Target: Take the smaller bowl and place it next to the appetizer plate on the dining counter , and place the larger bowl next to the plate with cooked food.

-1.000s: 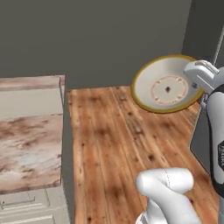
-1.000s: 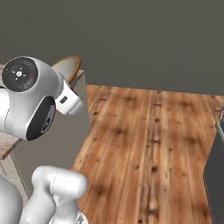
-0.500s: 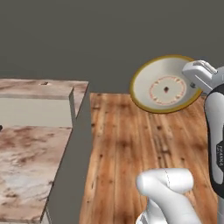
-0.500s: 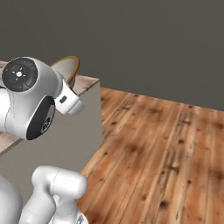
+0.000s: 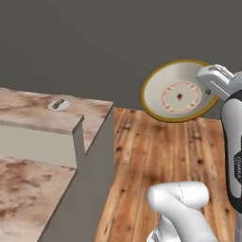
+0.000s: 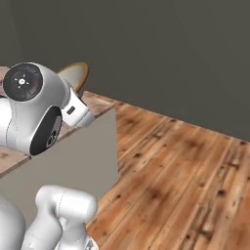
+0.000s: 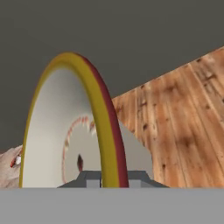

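Note:
My gripper point(image 5: 211, 85) is shut on the rim of the larger bowl point(image 5: 177, 92), a cream bowl with a brown-gold rim, a ring of faint marks and a dark centre spot. The bowl is held on edge, high in the air above the wooden floor. In the hand view the larger bowl point(image 7: 65, 131) stands upright between my fingertips, with the gripper point(image 7: 111, 179) at its lower rim. Part of the larger bowl point(image 6: 75, 75) peeks out behind the arm. The dining counter point(image 5: 28, 189), marbled with a beige raised ledge, lies at the left. The smaller bowl is out of view.
A small white plate point(image 5: 59, 104) with a dark morsel sits on the counter's upper level near its end. The counter's grey end panel point(image 6: 73, 161) faces the open wooden floor point(image 6: 171, 166). A dark wall closes the back.
The whole picture has shifted: the base has driven, and the counter has come nearer and further into view. The bowl stays in the gripper, held the same way.

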{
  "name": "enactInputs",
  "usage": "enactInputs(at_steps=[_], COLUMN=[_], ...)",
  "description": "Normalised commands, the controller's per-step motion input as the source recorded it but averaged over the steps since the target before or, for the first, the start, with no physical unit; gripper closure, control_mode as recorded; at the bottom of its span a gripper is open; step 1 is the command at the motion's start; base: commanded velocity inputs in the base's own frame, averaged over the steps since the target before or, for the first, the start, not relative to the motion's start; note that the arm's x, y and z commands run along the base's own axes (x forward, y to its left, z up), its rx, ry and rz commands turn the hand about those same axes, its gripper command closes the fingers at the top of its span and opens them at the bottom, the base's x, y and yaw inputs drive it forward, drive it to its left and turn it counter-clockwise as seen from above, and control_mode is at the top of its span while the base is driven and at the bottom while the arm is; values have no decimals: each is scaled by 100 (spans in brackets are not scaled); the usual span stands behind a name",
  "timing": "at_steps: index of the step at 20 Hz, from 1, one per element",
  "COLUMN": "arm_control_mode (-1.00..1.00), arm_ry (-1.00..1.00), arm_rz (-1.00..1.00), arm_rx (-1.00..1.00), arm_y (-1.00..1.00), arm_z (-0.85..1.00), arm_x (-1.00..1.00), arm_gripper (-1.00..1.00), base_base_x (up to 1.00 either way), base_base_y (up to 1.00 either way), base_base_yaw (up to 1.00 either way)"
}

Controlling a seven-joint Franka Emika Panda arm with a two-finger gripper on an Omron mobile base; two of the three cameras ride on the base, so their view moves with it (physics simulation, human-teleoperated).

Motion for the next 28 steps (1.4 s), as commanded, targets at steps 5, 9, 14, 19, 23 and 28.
enactInputs(at_steps=[5, 9, 14, 19, 23, 28], arm_control_mode=[100, 100, 100, 100, 100, 100], arm_ry=[0, 0, 0, 0, 0, 0], arm_rz=[0, 0, 0, 0, 0, 0], arm_rx=[0, 0, 0, 0, 0, 0], arm_y=[0, 0, 0, 0, 0, 0], arm_z=[0, 0, 0, 0, 0, 0], arm_x=[0, 0, 0, 0, 0, 0], arm_gripper=[100, 100, 100, 100, 100, 100], base_base_x=[100, 100, 100, 100, 100, 100], base_base_y=[-73, -82, -87, -94, -93, -79], base_base_yaw=[33, 33, 35, 39, 44, 42])
